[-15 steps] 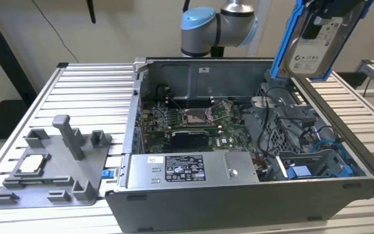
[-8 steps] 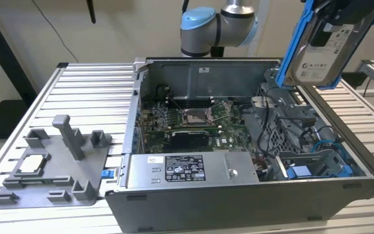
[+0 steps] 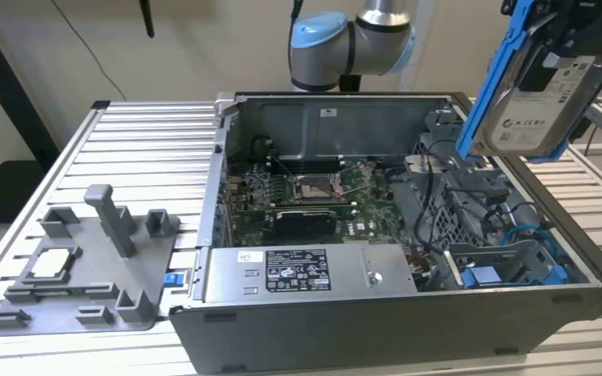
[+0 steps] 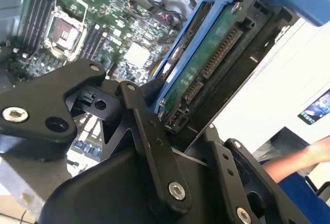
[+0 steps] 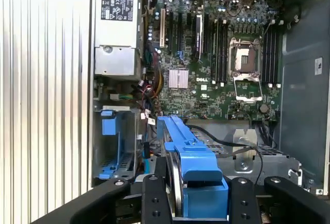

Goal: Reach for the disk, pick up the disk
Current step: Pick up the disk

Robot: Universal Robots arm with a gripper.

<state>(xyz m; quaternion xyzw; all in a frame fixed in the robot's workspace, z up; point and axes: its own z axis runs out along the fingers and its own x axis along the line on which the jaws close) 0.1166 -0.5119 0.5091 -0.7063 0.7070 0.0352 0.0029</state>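
On the ribbed aluminium table (image 3: 134,133) sat an open computer case (image 3: 385,337), seen from the exterior view with a grey fixture tray (image 3: 81,266) beside it toward the exterior view's left, a pale wall behind. High at that view's right, the disk (image 3: 531,86) hung tilted in its blue caddy, lifted clear above the case, its white label facing out, with the arm's blue-capped joint (image 3: 322,39) behind the case.

From the second wrist view, the black gripper (image 4: 170,131) was clamped on the disk (image 4: 206,59), whose green circuit board and connector edge showed, the motherboard (image 4: 67,23) far below; a person's forearm (image 4: 299,157) lay at the edge.

From the first wrist view, the gripper (image 5: 198,193) pinched the blue caddy (image 5: 191,157) over the case beyond the motherboard's edge, the power supply (image 5: 117,23) and a blue drive bay (image 5: 111,147) off to one side.
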